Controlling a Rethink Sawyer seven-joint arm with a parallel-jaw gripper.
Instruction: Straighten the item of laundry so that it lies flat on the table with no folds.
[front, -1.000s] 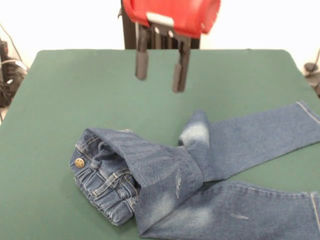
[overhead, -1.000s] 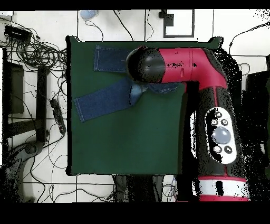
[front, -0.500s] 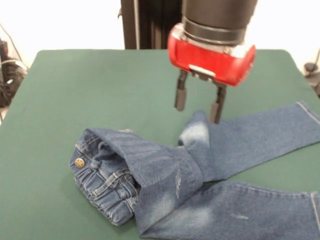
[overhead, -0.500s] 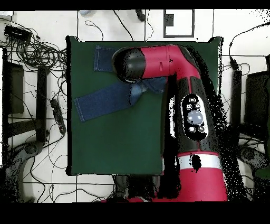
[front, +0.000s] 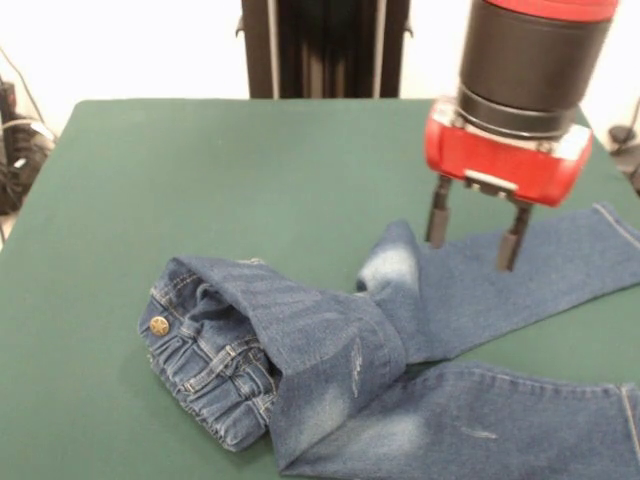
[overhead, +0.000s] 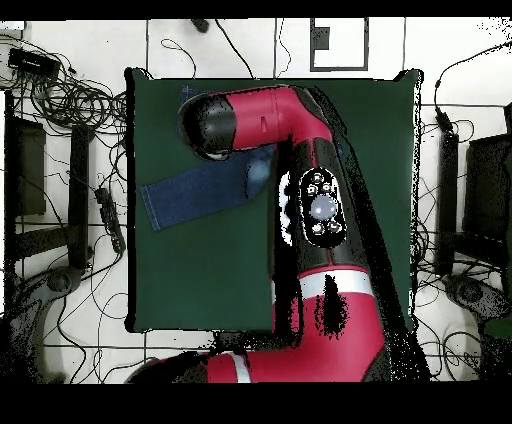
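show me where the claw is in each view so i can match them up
Front view: the claw hangs open at right of centre, over the upper leg of the jeans.
Overhead view: the claw is hidden under the arm's black end, upper left of the table.
Shared landmark: the outstretched jeans leg.

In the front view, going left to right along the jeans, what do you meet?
Brass button → elastic waistband → folded-over seat of the jeans → pale faded patch → open claw above the upper leg.
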